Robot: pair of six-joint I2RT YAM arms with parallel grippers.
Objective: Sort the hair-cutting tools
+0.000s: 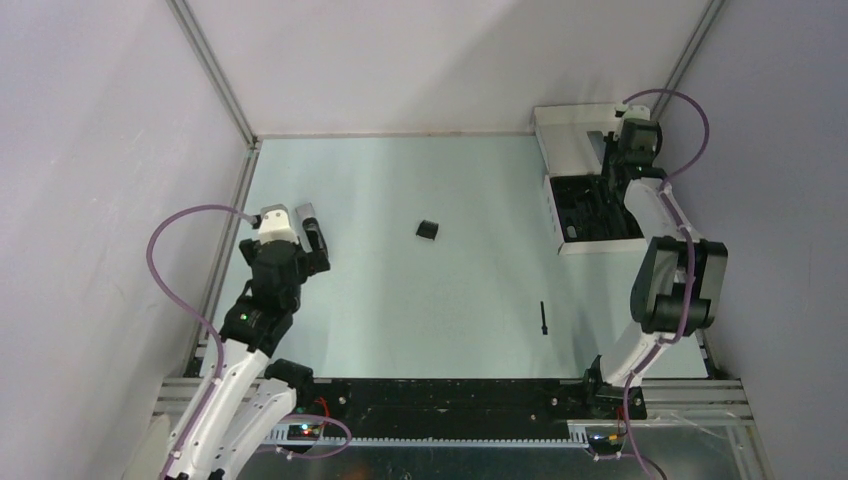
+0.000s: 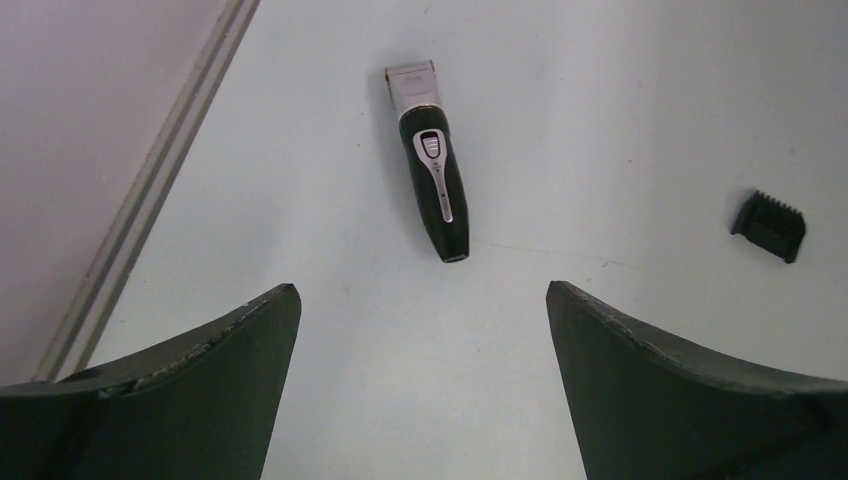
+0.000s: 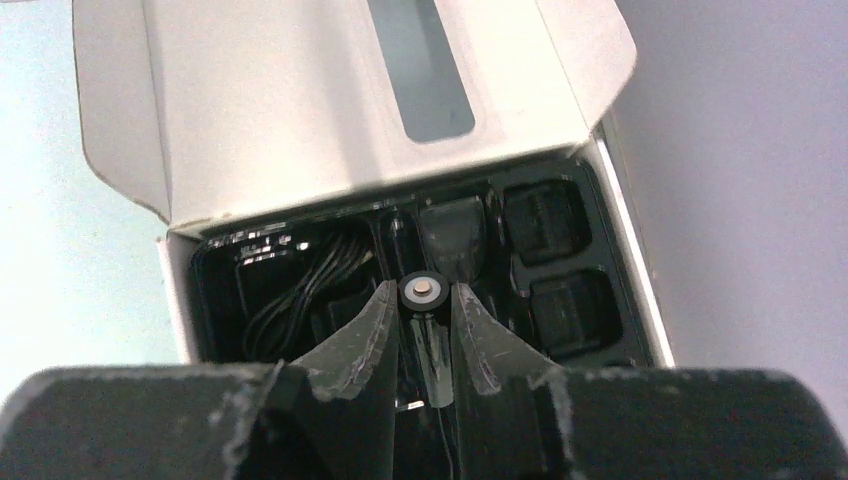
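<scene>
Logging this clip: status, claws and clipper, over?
Left claw open, clipper lying ahead, untouched. Right claw shut on round-capped black piece over box tray. Path to clipper clear.

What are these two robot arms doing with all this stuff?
The right arm's fingers pinch a small black piece with a round silver top over the open white box. The left arm's fingers stand wide open, the hair clipper lying untouched ahead of them. A comb attachment and thin brush lie loose on the table.

Thin stick [image 1: 542,319] too small to identify; round-capped piece [image 3: 424,290] mostly hidden inside right pincer [image 3: 423,297]; box lid [image 3: 300,90] cut off.
</scene>
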